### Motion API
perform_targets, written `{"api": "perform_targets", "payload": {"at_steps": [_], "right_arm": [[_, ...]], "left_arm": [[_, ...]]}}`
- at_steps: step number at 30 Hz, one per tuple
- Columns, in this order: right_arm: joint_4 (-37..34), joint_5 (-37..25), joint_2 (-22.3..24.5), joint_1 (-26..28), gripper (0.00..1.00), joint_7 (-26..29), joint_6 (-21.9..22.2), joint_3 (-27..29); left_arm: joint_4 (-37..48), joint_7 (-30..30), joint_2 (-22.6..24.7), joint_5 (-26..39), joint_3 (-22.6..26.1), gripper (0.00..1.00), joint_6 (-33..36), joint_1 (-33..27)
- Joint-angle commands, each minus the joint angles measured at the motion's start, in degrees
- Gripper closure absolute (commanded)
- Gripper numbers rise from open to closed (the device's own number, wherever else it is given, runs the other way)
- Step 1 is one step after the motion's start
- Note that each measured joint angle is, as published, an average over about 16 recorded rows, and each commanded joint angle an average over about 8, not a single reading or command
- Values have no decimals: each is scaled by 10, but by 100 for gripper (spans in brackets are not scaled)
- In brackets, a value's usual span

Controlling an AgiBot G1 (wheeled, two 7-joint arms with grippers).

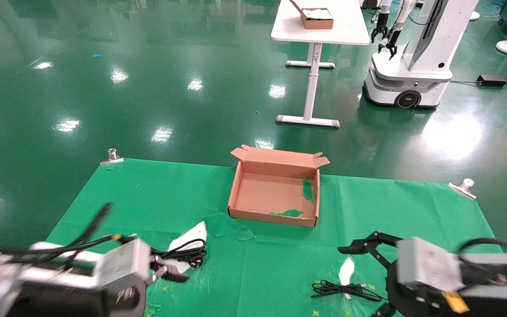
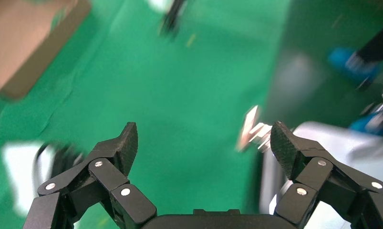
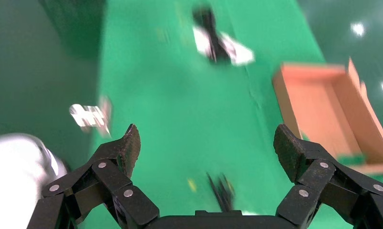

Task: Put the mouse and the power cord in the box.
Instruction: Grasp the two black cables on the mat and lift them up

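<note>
The brown cardboard box [image 1: 274, 210] lies open at the table's middle, with green scraps inside; it also shows in the wrist views [image 2: 25, 52] [image 3: 323, 112]. The coiled black power cord [image 1: 186, 253] rests on a white patch left of the box [image 3: 211, 45] [image 2: 58, 157]. My left gripper [image 1: 170, 269] [image 2: 203, 138] is open, just in front of that cord. A thin black bundled cable [image 1: 340, 290] [image 3: 222, 191] lies near the front right. My right gripper [image 1: 359, 281] [image 3: 206, 143] hovers open over its end. The mouse's body is hidden.
Green cloth [image 1: 148, 198] covers the table, held by metal clips at the far corners [image 1: 112, 157] [image 1: 463, 186]. A torn cloth flap [image 1: 227, 226] lies before the box. Beyond stand a white table [image 1: 319, 26] and another robot [image 1: 412, 66].
</note>
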Motion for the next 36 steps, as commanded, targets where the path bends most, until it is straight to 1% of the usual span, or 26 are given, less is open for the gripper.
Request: {"api": "perform_targets", "payload": {"at_steps": [1,3,5,10,12,16,19,22,27,30,36], "right_arm": [[2,-48,-6,16,0,9,9,-16],[2,-69,-10,23,0,16,15,-24],[3,-80,-11,26,0,17,18,-28],[0,-83,-13,28,0,15,17,-30],[-3,-78,-13,27,0,11,14,-29],[-6,-76,-15,25,0,2,12,-30],[-6,-77,-17,25,0,-1,14,-30],[-5,-78,-18,27,0,-1,16,-29],[-4,-78,-14,25,0,0,16,-28],[-4,-79,-8,23,0,-1,17,-27],[-7,-83,6,19,0,-3,21,-23]], "left_arm": [[23,-13,25,64,27,0,-1,-33],[40,-12,40,94,40,0,-6,-48],[47,-11,47,108,47,0,-8,-56],[49,-12,50,125,54,0,-10,-60],[42,-20,50,145,60,0,-13,-60],[35,-52,72,222,89,0,-29,-71],[53,-72,105,287,112,0,-53,-82],[100,-72,146,339,132,0,-83,-96],[209,-45,216,403,158,0,-140,-124],[273,-21,253,422,167,0,-172,-138],[395,33,313,437,176,0,-229,-159]]}}
